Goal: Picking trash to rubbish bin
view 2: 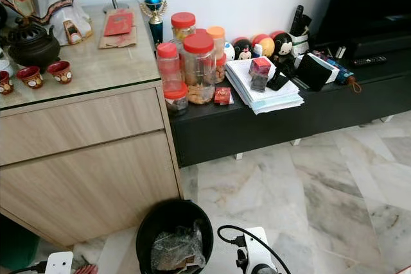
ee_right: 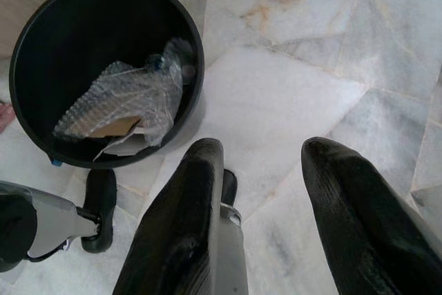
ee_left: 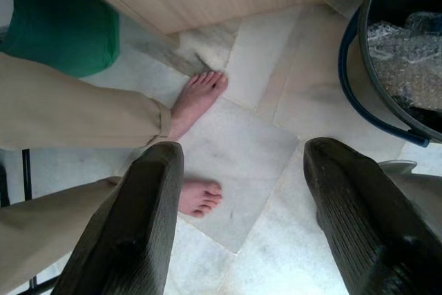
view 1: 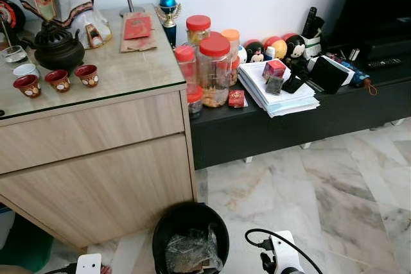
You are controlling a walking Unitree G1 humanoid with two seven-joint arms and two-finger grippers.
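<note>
Head views
Rubbish bin [view 1: 190, 235]: black, round, standing on the marble floor [view 1: 321, 197] at the near edge, just in front of the wooden cabinet [view 1: 96, 158].
Trash [view 1: 191, 253]: crumpled bubble wrap with paper scraps, lying inside the bin.
Cabinet top: carrying a dark teapot [view 1: 56, 44] and small red cups [view 1: 58, 80].
Low black shelf [view 1: 289, 120]: sitting right of the cabinet, holding red-lidded jars [view 1: 214, 68], a paper stack [view 1: 277, 91] and toys.

Left wrist view
Left gripper [ee_left: 242, 219]: hanging over the floor to the left of the bin, both fingers spread wide, nothing between them.
Person: bare feet [ee_left: 197, 101] and beige trousers showing beneath it.

Right wrist view
Right gripper [ee_right: 266, 212]: hanging over the floor to the right of the bin, fingers parted, holding nothing.
Bin contents: bubble wrap resting against the inner wall.
</note>
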